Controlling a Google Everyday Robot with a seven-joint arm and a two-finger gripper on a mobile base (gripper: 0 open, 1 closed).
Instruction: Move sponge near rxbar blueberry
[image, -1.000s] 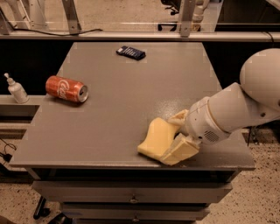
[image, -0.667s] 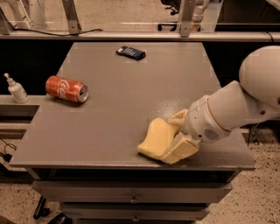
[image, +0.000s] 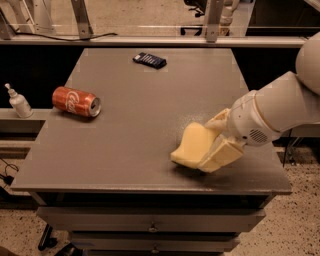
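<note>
Gripping the sponge (image: 191, 146) at the table's (image: 150, 115) near right corner, the gripper (image: 208, 145) reaches in from the right on a white arm (image: 280, 107). Its pale blocky fingers (image: 225, 154) sit on either side of the sponge's right end, one behind and one in front, clamped on the foam. Sponge is tilted: right end raised in the grasp, lower left edge down at the tabletop or just above it, cannot tell which, with a shadow beneath. Bar (image: 149, 60) lies flat near the far edge, a little left of centre, well apart from the sponge, with most of the table's depth between them. Can (image: 76, 101), red-orange, lies on its side near the left edge, top facing right, well apart from both bar and sponge. Small white bottle (image: 19, 102) stands upright on a ledge off the table's left side. Drawer fronts (image: 150, 227) show below the near edge.
</note>
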